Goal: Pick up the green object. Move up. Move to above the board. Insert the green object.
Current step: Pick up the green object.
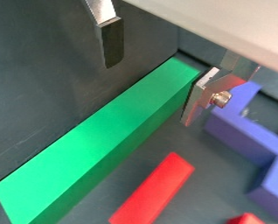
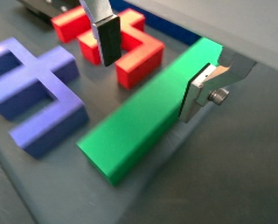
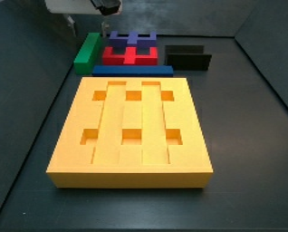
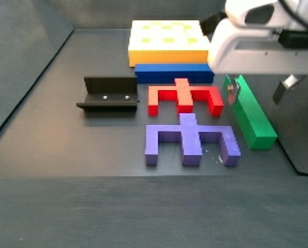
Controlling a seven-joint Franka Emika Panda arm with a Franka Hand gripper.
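The green object [image 1: 107, 149] is a long green bar lying flat on the dark floor; it also shows in the other wrist view [image 2: 142, 118] and in both side views [image 3: 85, 52] [image 4: 254, 114]. My gripper [image 1: 156, 70] [image 2: 153, 66] is open and low over the bar's far end, with one finger on each side. Both fingers are still above the bar. The yellow-orange board [image 3: 132, 127] [image 4: 169, 39] lies beyond the pieces, with its square holes empty.
A red piece [image 2: 118, 39] [image 4: 185, 97] and a purple piece [image 2: 37, 87] [image 4: 189, 140] lie beside the green bar. A thin blue bar [image 3: 132, 69] lies against the board. The fixture [image 3: 189, 57] [image 4: 107, 94] stands farther off. Dark walls enclose the floor.
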